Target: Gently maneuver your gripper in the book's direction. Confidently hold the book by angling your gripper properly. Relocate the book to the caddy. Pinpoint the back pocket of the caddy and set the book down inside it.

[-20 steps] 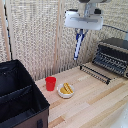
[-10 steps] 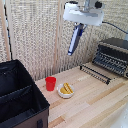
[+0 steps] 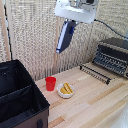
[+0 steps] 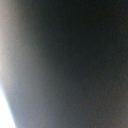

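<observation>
My white gripper (image 3: 73,21) hangs high above the table in the exterior view, shut on the upper end of the dark navy book (image 3: 65,37). The book dangles tilted, its lower end toward the exterior view's left, well above the red cup. The black caddy (image 3: 42,102) stands open at the exterior view's lower left, off to the side of the book and far below it. A divider crosses its inside; I cannot tell which compartment is the back pocket. The wrist view is filled by a dark blurred surface (image 4: 75,60), with a pale strip at one edge.
A red cup (image 3: 50,83) and a white bowl of yellow food (image 3: 66,90) sit on the wooden table (image 3: 95,107) beside the caddy. A black-and-silver toaster oven (image 3: 114,56) with a pulled-out rack (image 3: 95,73) stands at the exterior view's right. A woven screen backs the scene.
The gripper, still holding the book, has moved toward the exterior view's left and slightly up. The book has tilted further from vertical.
</observation>
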